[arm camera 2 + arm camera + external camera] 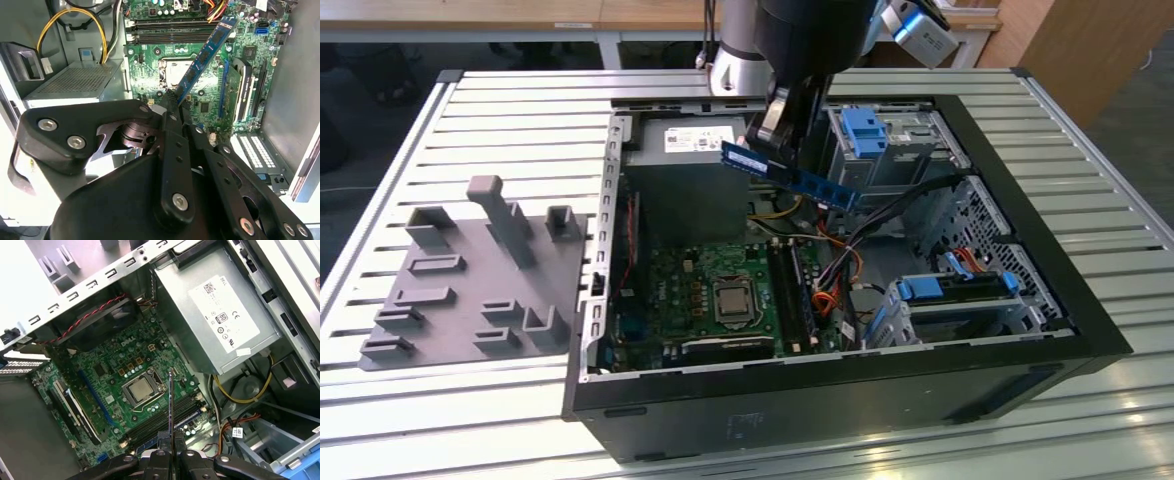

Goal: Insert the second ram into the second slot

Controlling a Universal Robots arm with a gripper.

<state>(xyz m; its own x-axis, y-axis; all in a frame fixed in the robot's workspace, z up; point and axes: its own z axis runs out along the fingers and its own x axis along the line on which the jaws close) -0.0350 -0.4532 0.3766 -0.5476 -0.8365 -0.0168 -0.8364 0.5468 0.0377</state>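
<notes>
The arm's wrist is a silver-grey metal cylinder [736, 60] joined to a glossy black rounded housing [821, 35]. The matte black end effector [172, 97] is built of flat, round-cornered link plates [75, 132] fastened with silver socket-head screws [47, 124], and it tapers to narrow black fingers [176, 145].

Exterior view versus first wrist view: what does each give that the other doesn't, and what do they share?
The exterior view adds the arm above the case, and the second ram broadside, blue with a white label. The first wrist view adds the ram edge-on, a thin line crossing the memory slots beside the CPU socket. Shared: the gripper shut on the ram above the motherboard, and the power supply.
</notes>
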